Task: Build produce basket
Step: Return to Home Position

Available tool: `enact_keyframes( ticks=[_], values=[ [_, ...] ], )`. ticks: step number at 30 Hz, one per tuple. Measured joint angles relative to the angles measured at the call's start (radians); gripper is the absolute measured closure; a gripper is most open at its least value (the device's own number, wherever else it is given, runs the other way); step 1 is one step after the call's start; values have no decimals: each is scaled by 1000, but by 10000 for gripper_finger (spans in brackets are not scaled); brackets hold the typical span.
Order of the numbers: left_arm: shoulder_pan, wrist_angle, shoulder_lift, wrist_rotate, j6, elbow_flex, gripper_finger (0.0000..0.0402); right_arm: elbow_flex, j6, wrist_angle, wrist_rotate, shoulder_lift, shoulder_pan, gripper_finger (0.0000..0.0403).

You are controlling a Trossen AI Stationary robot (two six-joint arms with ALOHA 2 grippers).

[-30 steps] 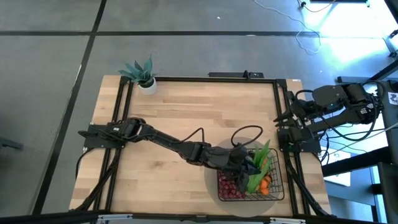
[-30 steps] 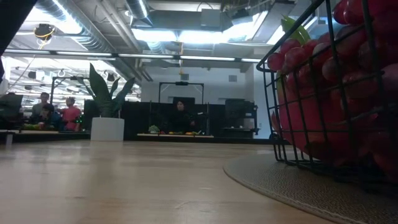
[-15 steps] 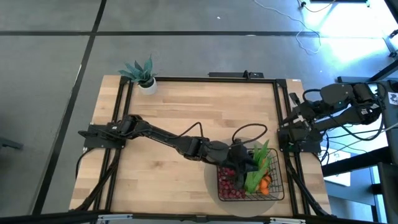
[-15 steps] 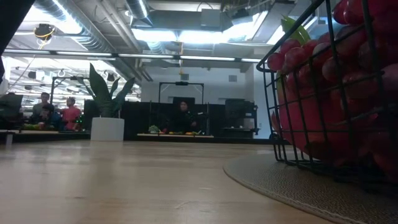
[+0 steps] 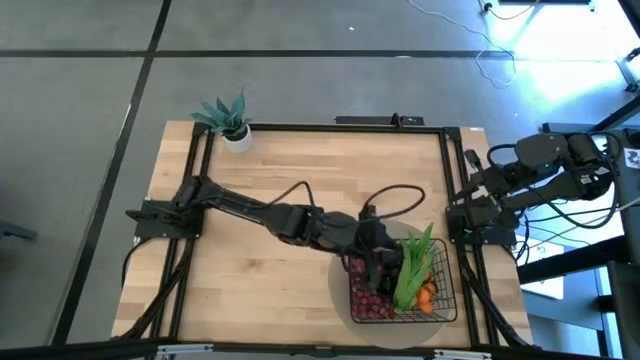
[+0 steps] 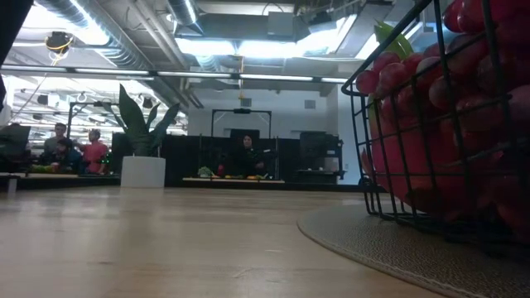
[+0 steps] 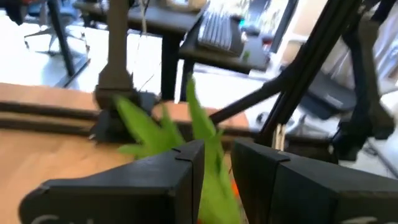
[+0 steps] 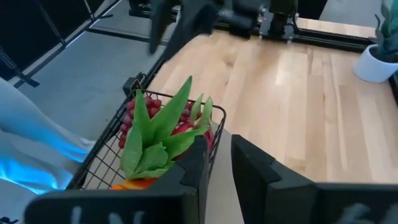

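Observation:
The black wire basket stands on a round grey mat at the table's near right. In it lie red grapes, orange tangerines and a long green leafy stalk, whose leaves stick up past the rim. My left gripper hovers over the basket's left side, slightly open, nothing between its fingers; the stalk shows beyond them. My right gripper waits slightly open at the table's right edge.
A blue-green plant in a white pot stands at the far left corner. Black frame rails run along the table's edges. Bare wood lies left of and beyond the mat. People sit in the room behind the table.
My left gripper has risen higher above the basket, drawn back a little toward the table's left and rolled about its own line. The stalk and the other produce have stayed in the basket.

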Motion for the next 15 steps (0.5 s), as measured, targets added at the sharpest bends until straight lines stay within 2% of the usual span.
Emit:
enact_keyframes(
  ticks=[9, 11, 15],
  values=[
    [10, -229, -132, 11, 27, -2, 333, 0, 23, 7, -65, -3, 0, 345],
    [20, -258, -160, 17, 29, -1, 335, 0, 9, 13, -55, -3, 0, 347],
    [36, -468, -247, -2, 33, -1, 365, 0, -5, 57, 14, -4, 0, 373]
  ],
)
